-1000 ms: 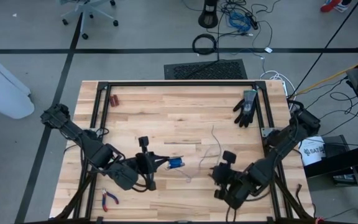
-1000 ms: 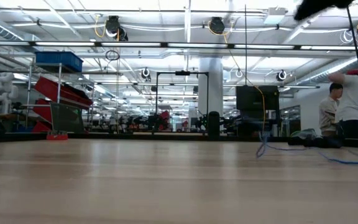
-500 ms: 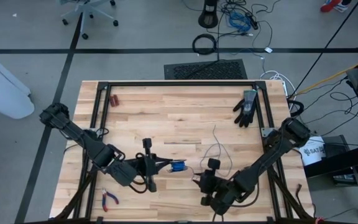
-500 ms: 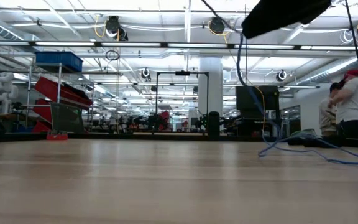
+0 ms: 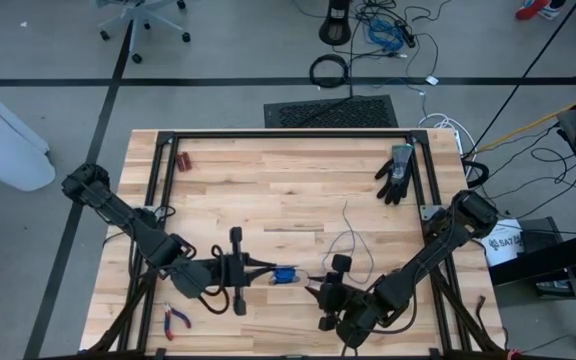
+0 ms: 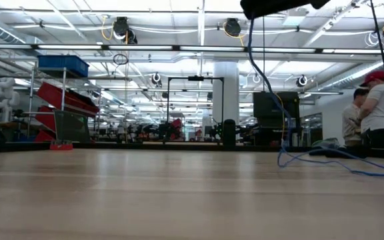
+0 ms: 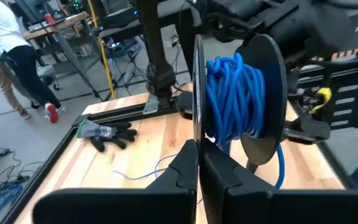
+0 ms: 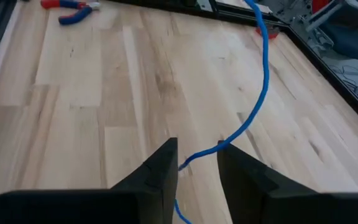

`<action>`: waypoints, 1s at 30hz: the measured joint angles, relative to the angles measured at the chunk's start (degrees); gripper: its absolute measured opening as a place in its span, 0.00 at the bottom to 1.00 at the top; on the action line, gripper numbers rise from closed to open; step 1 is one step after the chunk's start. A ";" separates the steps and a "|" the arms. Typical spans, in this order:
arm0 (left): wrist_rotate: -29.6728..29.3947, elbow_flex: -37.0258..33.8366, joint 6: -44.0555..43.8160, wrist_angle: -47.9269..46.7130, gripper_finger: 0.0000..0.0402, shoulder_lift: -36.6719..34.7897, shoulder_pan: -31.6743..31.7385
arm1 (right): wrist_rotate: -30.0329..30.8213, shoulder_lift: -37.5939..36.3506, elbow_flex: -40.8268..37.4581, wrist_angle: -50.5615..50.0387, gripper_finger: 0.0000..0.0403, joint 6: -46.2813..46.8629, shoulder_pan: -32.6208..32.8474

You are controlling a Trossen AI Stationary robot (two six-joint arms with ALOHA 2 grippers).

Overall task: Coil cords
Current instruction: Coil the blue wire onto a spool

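I am mid-winding: my left gripper (image 5: 258, 272) is clamped on the spool of blue cord (image 7: 235, 93) near the worktop's front edge. My right gripper (image 8: 197, 163), fingers parted around the loose strand, should next feed slack.

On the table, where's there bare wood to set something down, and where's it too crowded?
The widest bare stretch is mid-table, between the small red item and the black glove. It is crowded along the near edge: the left gripper, shut on the spool of blue cable, meets the right gripper, with loose cable beside it and red-handled pliers.
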 joint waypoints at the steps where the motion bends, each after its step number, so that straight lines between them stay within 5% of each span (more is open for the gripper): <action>1: -0.02 0.00 0.02 0.47 0.02 0.00 -0.33 | 0.01 0.00 0.38 -0.10 0.24 0.02 0.00; 14: -0.35 0.00 0.72 0.88 0.02 0.00 -1.36 | -2.25 0.00 6.71 -14.05 0.23 4.88 2.03; 21: -0.83 0.00 1.59 0.89 0.02 0.00 -0.80 | -12.33 0.12 8.72 -21.17 0.23 9.97 2.10; 30: -0.83 0.00 1.66 0.89 0.02 0.00 -0.47 | -0.24 0.17 8.70 -11.43 0.23 1.09 2.07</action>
